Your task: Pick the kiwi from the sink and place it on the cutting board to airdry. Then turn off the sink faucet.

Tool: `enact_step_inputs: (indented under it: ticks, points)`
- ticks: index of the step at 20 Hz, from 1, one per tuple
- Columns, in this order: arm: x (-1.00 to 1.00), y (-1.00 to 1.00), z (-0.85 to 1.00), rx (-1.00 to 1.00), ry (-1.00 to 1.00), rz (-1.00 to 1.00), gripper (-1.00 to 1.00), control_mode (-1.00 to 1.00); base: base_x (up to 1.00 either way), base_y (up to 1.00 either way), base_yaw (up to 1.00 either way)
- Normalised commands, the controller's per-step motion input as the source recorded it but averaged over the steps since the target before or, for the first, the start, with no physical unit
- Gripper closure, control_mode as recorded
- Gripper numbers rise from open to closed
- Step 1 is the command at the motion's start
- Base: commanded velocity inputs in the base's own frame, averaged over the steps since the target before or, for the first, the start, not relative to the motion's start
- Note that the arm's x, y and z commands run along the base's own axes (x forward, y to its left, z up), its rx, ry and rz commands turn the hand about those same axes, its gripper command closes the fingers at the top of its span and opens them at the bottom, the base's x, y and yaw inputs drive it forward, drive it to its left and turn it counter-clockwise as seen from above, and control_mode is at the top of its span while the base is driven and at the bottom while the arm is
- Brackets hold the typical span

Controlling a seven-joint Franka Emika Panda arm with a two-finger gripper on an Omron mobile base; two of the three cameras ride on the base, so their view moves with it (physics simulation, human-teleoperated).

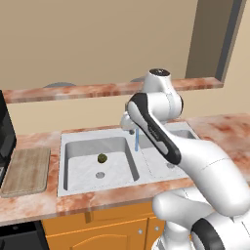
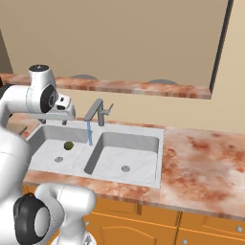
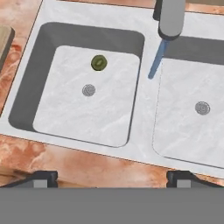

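Kiwi (image 3: 99,62): small olive-brown fruit lying loose on the pale floor of the left basin, just beyond the round drain (image 3: 89,90) and clear of every wall.
Kiwi handling: by my judgement light and firm but bruisable, and its rounded, probably wet skin could roll or slip out of a hard pinch; a gentle squeeze seems enough.
Kiwi hold: best taken across its short middle, one finger on each side, coming straight down so it does not skid over the smooth basin floor.
Sink (image 1: 62,141): light-grey double basin set in the counter (image 2: 201,148); the right basin holds nothing but its own drain.
Water: a thin blue stream (image 3: 155,59) falls from the faucet (image 2: 98,112) onto the divider between the basins, so the tap is running; the stream lands beside the kiwi's basin, not on the fruit.
Cutting board (image 1: 27,171): wooden, flat on the counter just left of the sink, bare on top.
Tool (image 3: 112,177): fingers stand wide apart with nothing between them, looking down into the sink from well above.
Kiwi relative to tool: in the hand view it sits up and left of the midpoint between the fingertips, so the tool would need to shift toward the left basin and then descend.
Step in hand: approach to the pick; nothing gripped yet.
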Motion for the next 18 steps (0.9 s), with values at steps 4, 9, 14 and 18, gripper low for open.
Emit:
enact_step_inputs:
  ticks: [4, 9, 14, 18]
  points:
    - [0.21, 0.58, -0.15, 0.00, 0.02, 0.06, -1.00, -1.00, 0.00, 0.00, 0.00]
    - [0.30, 0.42, -0.24, 0.04, 0.08, 0.01, -1.00, -1.00, 0.00, 0.00, 0.00]
    - [0.27, 0.35, -0.32, 0.03, 0.07, 0.03, -1.00, -1.00, 0.00, 0.00, 0.00]
    - [0.21, 0.17, -0.31, 0.00, 0.03, 0.01, -1.00, -1.00, 0.00, 0.00, 0.00]
